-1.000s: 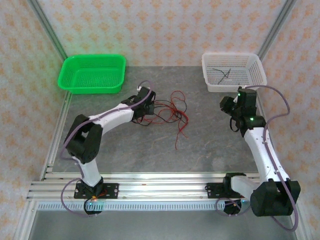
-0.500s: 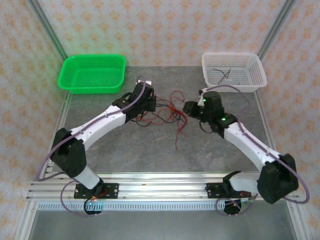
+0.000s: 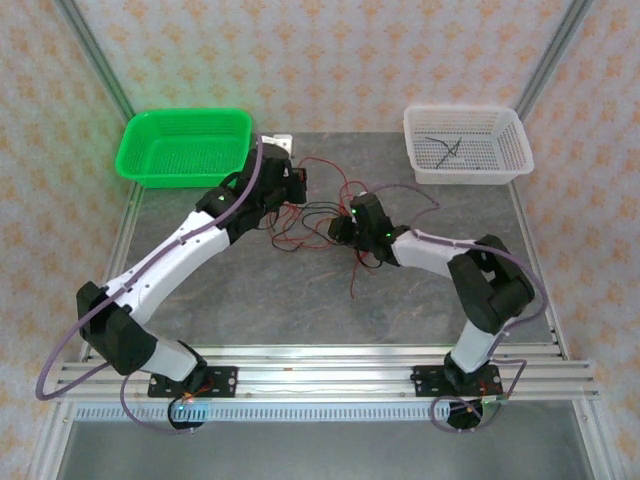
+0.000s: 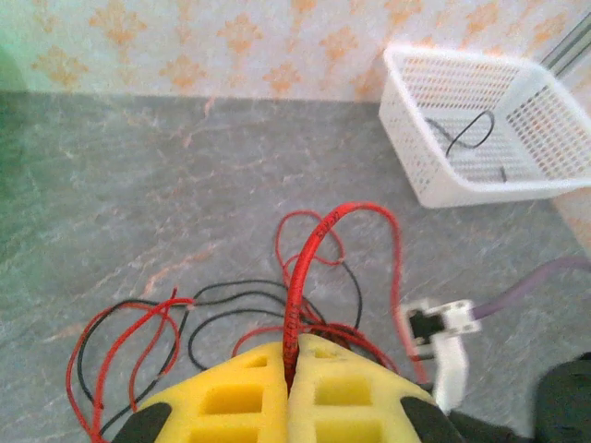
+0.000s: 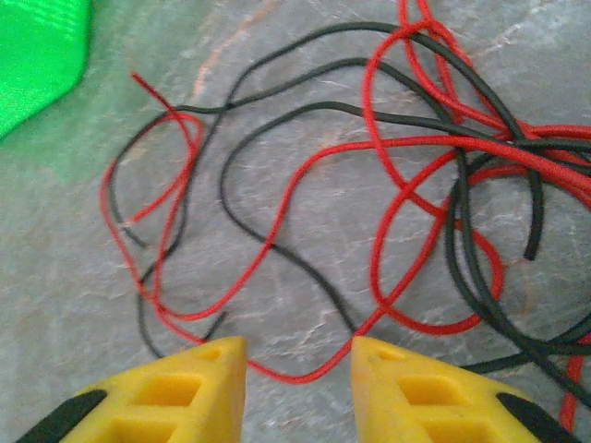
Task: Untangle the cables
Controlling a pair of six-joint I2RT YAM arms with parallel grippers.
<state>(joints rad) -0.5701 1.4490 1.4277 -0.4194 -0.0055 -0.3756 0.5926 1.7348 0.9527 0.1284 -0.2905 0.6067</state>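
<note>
The cables [image 3: 318, 212], red and black, were noted tangled mid-table, their crossings partly hidden under both wrists from above. One red cable [image 4: 300, 277] was clamped in the left gripper [image 4: 286, 365]. The right gripper [image 5: 297, 355] was held with fingers apart low over the tangle. Bare table [image 3: 300, 310] was seen towards the bases.

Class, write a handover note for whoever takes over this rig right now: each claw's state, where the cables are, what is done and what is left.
Left claw: shut on a red cable that arches up out of the tangle.
Right claw: open, low over the tangle, holding nothing.
Done: one black cable lies in the white basket.
Left: the red and black cables on the table are knotted together and need separating.
</note>
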